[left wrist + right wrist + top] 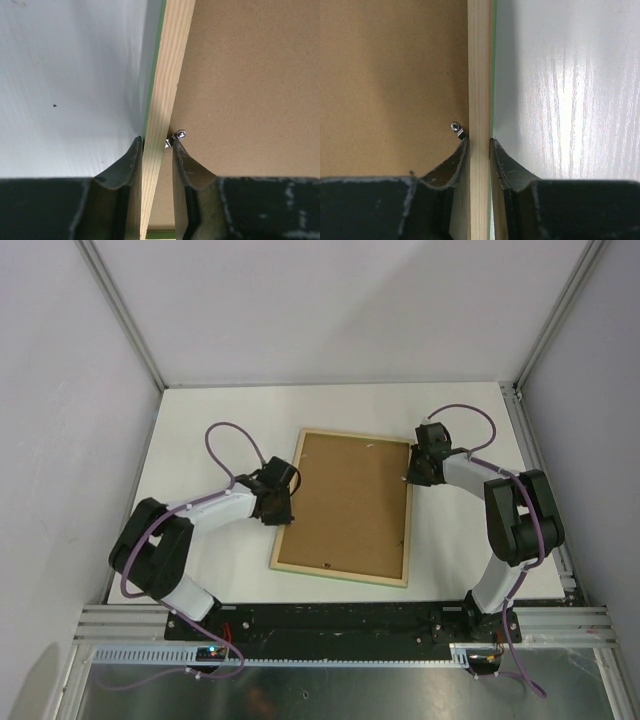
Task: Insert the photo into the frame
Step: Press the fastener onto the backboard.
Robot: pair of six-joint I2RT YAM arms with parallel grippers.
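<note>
The frame [340, 575] lies back up in the middle of the table, its pale wood rails around a plain brown backing board [350, 500]. The photo is hidden. My left gripper [283, 502] is at the frame's left rail. In the left wrist view its fingers [157, 142] are closed on the wood rail [165, 90], next to a small metal clip [180, 134]. My right gripper [413, 472] is at the right rail. In the right wrist view its fingers [479, 142] pinch the rail [479, 75] beside another clip [455, 127]. The rail's outer side is green.
White table [220, 410] inside grey walls, with metal posts at the back corners. The arms' base rail [340, 620] runs along the near edge.
</note>
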